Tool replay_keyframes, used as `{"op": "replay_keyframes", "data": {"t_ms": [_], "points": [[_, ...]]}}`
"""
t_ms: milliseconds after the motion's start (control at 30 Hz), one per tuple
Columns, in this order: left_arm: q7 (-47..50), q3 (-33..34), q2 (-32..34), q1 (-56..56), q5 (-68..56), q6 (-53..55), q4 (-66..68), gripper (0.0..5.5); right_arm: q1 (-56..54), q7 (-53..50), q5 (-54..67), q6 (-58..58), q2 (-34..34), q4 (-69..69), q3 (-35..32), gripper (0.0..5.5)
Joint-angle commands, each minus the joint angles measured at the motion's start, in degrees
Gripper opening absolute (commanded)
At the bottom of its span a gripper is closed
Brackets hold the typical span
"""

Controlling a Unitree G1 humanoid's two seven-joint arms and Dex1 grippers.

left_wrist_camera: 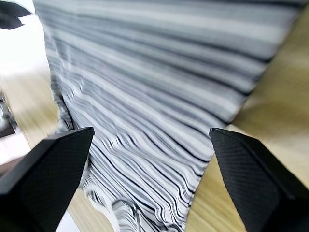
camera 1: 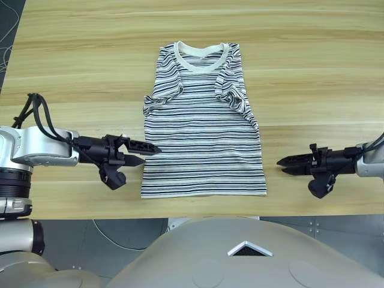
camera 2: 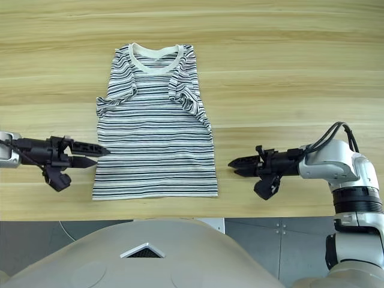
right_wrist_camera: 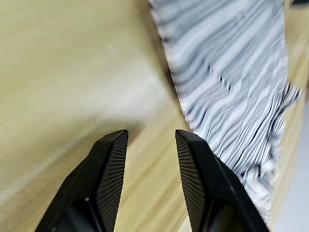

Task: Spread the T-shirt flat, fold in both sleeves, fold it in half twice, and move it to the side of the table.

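1. Starting at the left gripper [camera 1: 150,154]: gaped wide, gripped nothing, pointed right from the left side of the table [camera 1: 72,54].
2. Reached with its fingertips [camera 1: 153,147] as far as the left edge of the T-shirt [camera 1: 204,144], in the near half of the garment; could not tell whether touching the cloth or just above it.
3. Framed, from the left wrist, striped cloth between both fingers, with bare wood beside it.
4. Moving to the right gripper [camera 2: 231,163]: stood parted by a narrow gap, far less than the left one, held nothing, pointed left.
5. Hung near the T-shirt's right edge but apart from it, over bare wood, level with the near part of the body.
6. Going outward to the T-shirt itself: lay in the middle of the table, front up, with the pale collar [camera 1: 201,60] at the far end and the hem [camera 1: 204,192] at the near end, just short of the table's near edge.
7. Showed dark and light stripes running across, smooth and flat over the near half.
8. Carried the right sleeve [camera 1: 231,90] turned in over the chest as a rumpled ridge slanting toward the right side.
9. Kept the left sleeve [camera 1: 155,103] bunched at the left edge, jutting out slightly.
10. Rested on pale wooden planks reaching well beyond the collar and out past both grippers.
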Motion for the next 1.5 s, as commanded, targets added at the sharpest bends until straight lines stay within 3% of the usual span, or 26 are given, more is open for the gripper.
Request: {"op": "replay_keyframes", "data": {"t_ms": [33,200,633,867,1100,1333,1500], "points": [[9.1,1.7,5.4,0.9,5.3,-1.2,-2.6,4.44,0.0,-4.7,-5.8,-2.1,0.4,-0.6,1.3,1.81],[18.2,1.6,9.0,1.6,11.1,-1.2,-2.6,4.44,-0.8,-9.8,-7.8,-0.7,0.1,-3.4,4.1,1.81],[27.3,-1.6,2.5,5.2,19.4,-0.4,1.3,4.44,-1.9,-16.2,-8.8,6.1,-2.1,-9.6,10.9,1.81],[40.0,-10.8,2.6,4.5,30.6,7.4,4.7,4.44,-1.9,-19.0,-11.6,6.7,-2.2,-9.4,12.1,1.81],[45.5,-18.0,3.0,2.0,29.8,9.9,2.3,4.44,-2.5,-22.3,-15.6,7.1,-0.9,-8.6,13.6,1.81],[47.9,-22.3,3.2,-0.5,29.1,12.1,2.7,4.44,-3.5,-30.9,-27.0,7.4,2.3,-4.3,15.7,1.81],[49.8,-25.6,1.6,-2.0,29.5,14.3,5.0,4.44,-3.9,-44.6,-39.7,12.4,2.4,-2.7,19.8,1.81]]}}
